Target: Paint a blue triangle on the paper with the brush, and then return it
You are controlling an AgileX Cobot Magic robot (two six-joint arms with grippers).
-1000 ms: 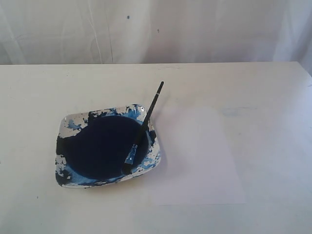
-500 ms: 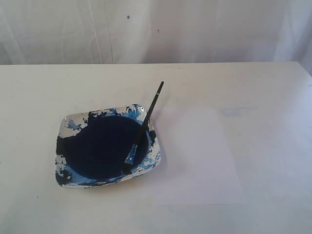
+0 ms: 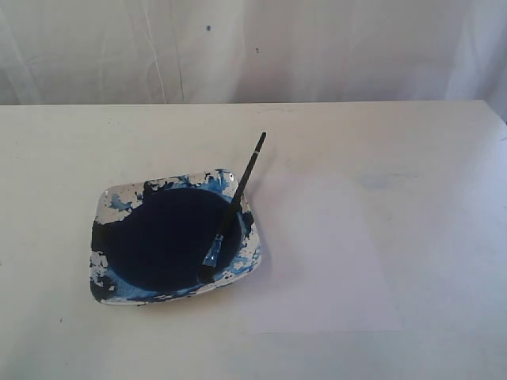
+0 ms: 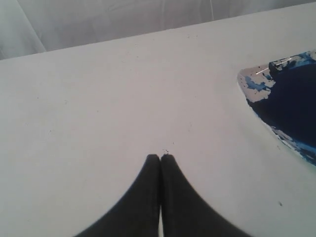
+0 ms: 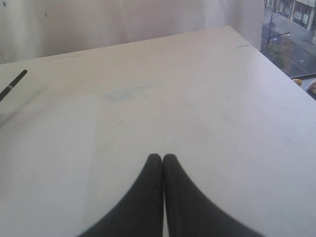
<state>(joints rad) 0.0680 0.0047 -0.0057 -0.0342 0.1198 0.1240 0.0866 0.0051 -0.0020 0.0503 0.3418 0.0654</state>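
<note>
The brush point(image 3: 234, 207) leans in a square paint dish point(image 3: 109, 204) left of centre, bristles in the dark blue paint pool point(image 3: 162, 237), handle tip past the far rim. Its handle end point(image 5: 13, 85) shows in the right wrist view. The plain white paper point(image 3: 321, 257) lies just right of the dish and also shows in the right wrist view point(image 5: 49, 158). No blue triangle shows on it. My left gripper point(image 4: 160, 157) is shut and empty over bare table beside the dish point(image 4: 254, 81). My right gripper point(image 5: 162, 156) is shut and empty near the paper's edge. Neither gripper appears in the exterior view.
The white table point(image 3: 412, 142) ends at a white curtain point(image 3: 253, 47) at the back. A faint bluish smudge point(image 3: 384, 180) marks the table beyond the paper's far right corner. The table's right edge point(image 5: 276, 64) drops off towards a window.
</note>
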